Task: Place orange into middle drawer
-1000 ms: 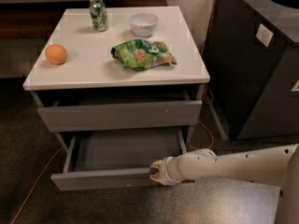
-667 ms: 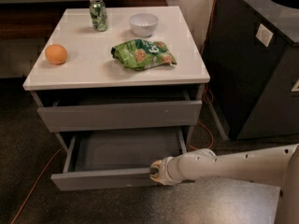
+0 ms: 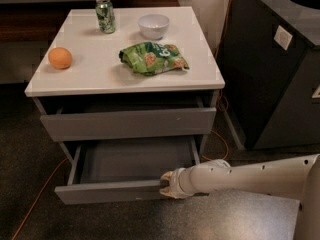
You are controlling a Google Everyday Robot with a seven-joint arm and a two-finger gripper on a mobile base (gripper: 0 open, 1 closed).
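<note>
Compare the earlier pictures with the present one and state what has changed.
The tool has opened; nothing else has visibly changed. The tool stays at the right end of the front of the middle drawer, which remains pulled out. The orange still lies on the left of the table, with the can, the bowl and the green bag where they were.

- No wording can be read on the green bag [image 3: 152, 58], the can [image 3: 105, 15] or the white label [image 3: 283, 37] on the dark cabinet [image 3: 270, 84].
- The gripper [image 3: 165, 185] is seen at the front of the pulled-out middle drawer [image 3: 107, 191].
</note>
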